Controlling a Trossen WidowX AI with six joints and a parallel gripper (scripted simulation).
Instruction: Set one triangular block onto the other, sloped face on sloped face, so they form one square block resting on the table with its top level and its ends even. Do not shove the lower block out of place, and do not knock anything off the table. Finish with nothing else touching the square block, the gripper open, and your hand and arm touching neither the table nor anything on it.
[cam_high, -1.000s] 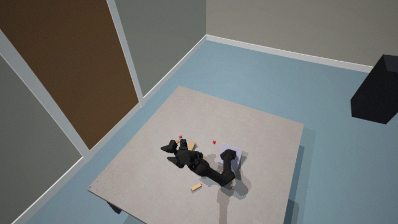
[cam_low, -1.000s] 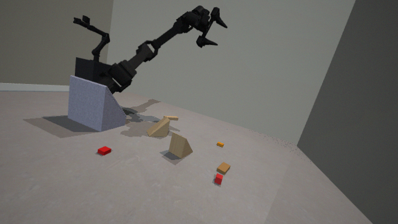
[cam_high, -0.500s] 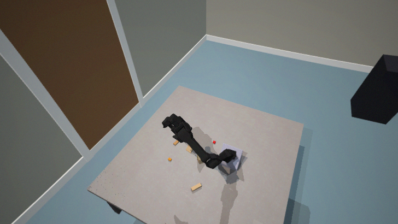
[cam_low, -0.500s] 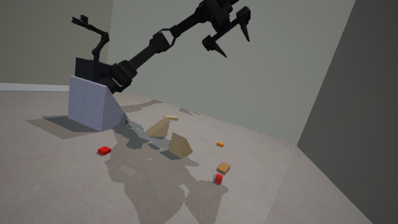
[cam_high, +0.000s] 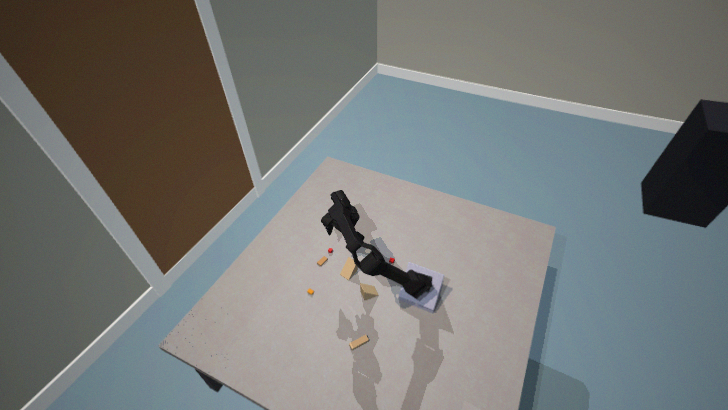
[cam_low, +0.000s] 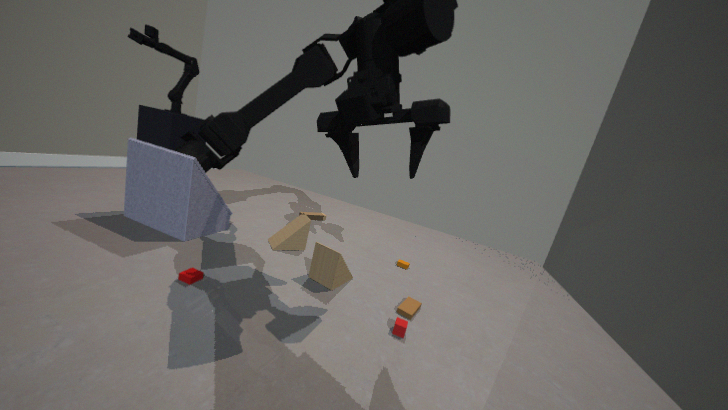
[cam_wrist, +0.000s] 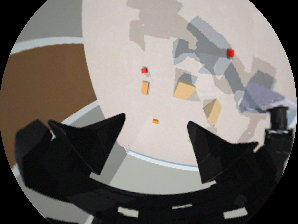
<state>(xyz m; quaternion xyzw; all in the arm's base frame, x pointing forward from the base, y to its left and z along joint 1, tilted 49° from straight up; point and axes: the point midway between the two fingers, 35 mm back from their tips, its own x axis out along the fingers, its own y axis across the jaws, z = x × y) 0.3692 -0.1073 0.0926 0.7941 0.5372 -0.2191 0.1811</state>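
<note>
Two tan triangular blocks stand apart on the table (cam_high: 458, 229). One block (cam_high: 348, 268) (cam_low: 324, 266) (cam_wrist: 185, 89) is nearer the small red cube; in the exterior view it shows an upright rectangular face and a triangular end. The other block (cam_high: 368, 291) (cam_low: 292, 235) (cam_wrist: 213, 112) lies nearer the arm's base, its slope falling to the left in the exterior view. My gripper (cam_low: 383, 177) (cam_wrist: 157, 120) is open and empty, fingers pointing down, high above the table. Both blocks are clear of the fingers. In the top view the arm hides much of the gripper.
Small red pieces (cam_high: 330, 250) (cam_high: 391, 260), a flat wooden piece (cam_high: 322, 261) (cam_low: 409, 307), an orange piece (cam_high: 310, 291) (cam_low: 402, 264) and a longer wooden piece (cam_high: 359, 341) lie around the blocks. The arm stands on a lilac wedge-shaped base (cam_low: 157, 188).
</note>
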